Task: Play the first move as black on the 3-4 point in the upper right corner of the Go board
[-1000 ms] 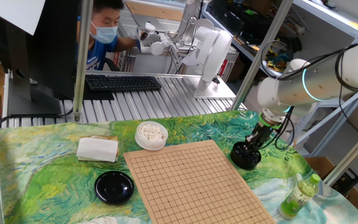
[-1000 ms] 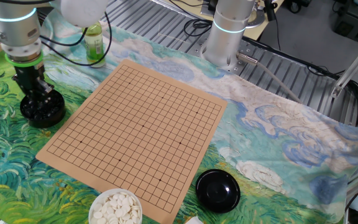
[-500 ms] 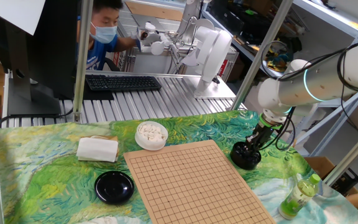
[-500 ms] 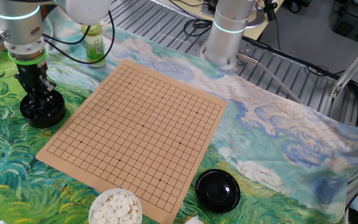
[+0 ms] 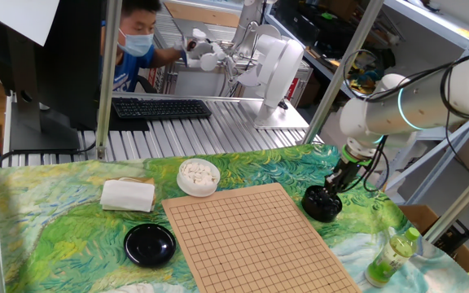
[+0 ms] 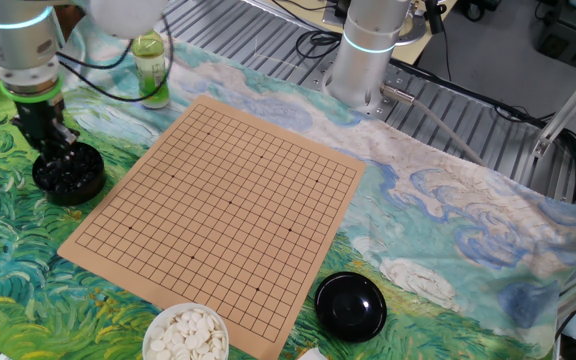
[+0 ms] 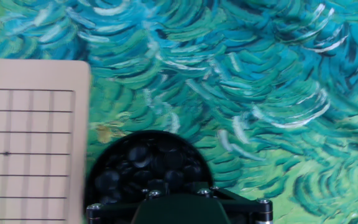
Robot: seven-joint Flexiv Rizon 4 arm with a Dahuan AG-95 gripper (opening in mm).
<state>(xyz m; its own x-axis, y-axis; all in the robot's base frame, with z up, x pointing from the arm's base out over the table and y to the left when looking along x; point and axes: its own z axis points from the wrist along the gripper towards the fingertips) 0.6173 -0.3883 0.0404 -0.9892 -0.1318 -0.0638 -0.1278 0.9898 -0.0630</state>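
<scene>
The wooden Go board [image 5: 251,236] [image 6: 223,200] lies bare, with no stone on any crossing; its edge shows in the hand view [image 7: 30,143]. A black bowl of glossy black stones [image 5: 322,204] [image 6: 68,173] [image 7: 145,165] stands beside the board's corner. My gripper [image 5: 333,185] [image 6: 63,147] hangs just over that bowl, fingers drawn close together. Whether a black stone sits between the tips is too small to tell. In the hand view only the hand's dark housing [image 7: 182,208] shows, and the fingertips are hidden.
A white bowl of white stones [image 5: 198,175] [image 6: 190,335] and a black lid [image 5: 150,243] [image 6: 350,305] sit by the board's other side. A green bottle [image 5: 391,256] [image 6: 151,68] stands near the black bowl. A folded white cloth [image 5: 127,195] lies nearby.
My gripper has risen a little out of the black bowl and drifted slightly sideways over it. Its fingers look the same. Nothing on the board has changed.
</scene>
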